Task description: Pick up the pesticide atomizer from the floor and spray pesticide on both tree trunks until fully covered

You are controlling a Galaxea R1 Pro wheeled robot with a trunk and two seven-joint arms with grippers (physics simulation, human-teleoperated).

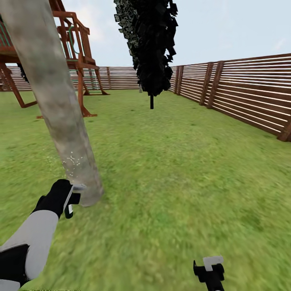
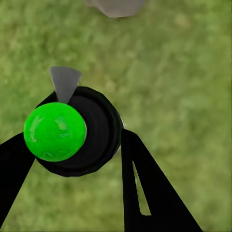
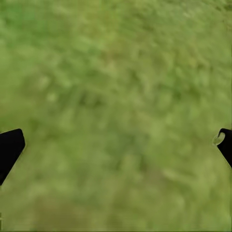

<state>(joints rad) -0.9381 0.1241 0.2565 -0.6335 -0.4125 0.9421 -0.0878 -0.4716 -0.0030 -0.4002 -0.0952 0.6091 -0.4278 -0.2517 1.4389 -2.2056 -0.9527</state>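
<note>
My left gripper [image 2: 72, 140] is clamped on the pesticide atomizer [image 2: 79, 130]: in the left wrist view my two black fingers [image 2: 150, 188] press the round black body from either side, with its bright green cap [image 2: 54, 131] facing the camera and a grey nozzle [image 2: 64, 82] sticking out beyond it. In the head view the same left gripper [image 1: 69, 201] sits low, just beside the foot of the thick grey-brown tree trunk [image 1: 60, 105], and the grey nozzle tip [image 1: 79, 187] points at the bark, nearly touching it. A scatter of pale specks [image 1: 72, 159] shows on the trunk a little above the nozzle; I take that for spray landing.

What matters for my next move is that the trunk's long axis rises up and leans away to the left from where I hold the nozzle, so most of the column lies above my fingers. I judge I have to lift and sweep the atomizer along that lean to cover it. My left arm is by far the nearer one to this trunk.

My right gripper [image 1: 210, 271] hangs well apart from the trunk, over bare grass [image 1: 182, 173], with its fingers spread wide and nothing between them.

Far behind the trunk stand a thin-stemmed dark tree [image 1: 151, 48], a wooden play structure [image 1: 76, 52] and the slatted fence [image 1: 250, 93]. I can read no brand, label or writing on the atomizer.
</note>
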